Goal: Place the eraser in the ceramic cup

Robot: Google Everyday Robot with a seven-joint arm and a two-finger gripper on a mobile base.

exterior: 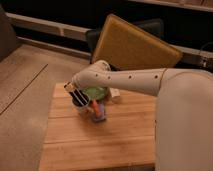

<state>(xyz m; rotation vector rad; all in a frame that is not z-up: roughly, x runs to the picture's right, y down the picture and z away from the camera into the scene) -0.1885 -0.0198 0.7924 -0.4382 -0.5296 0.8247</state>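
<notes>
The tool's fingers, black with thin pale stripes, are seen at the end of the arm, held tilted. The tool is opening, and nothing is gripped between its fingers. The tool is positioned above the left rear part of the tabletop (95,145), just beside the green bowl (96,93) and on its left.

The lower end of the fingers is found at a dark round shape that is partly hidden under the tool; whether this shape is the ceramic cup cannot be told. A small white object (115,94) is seen behind the arm, at the right of the green bowl, but it is mostly covered.

In front of the green bowl, a small blue-and-orange object (98,111) is lying on the wood, close to the tool but apart from it.

The white arm (130,80) is stretched from the right side across the tabletop. Behind it, a large yellow-brown board (135,45) is leaned against a dark chair (155,27).
</notes>
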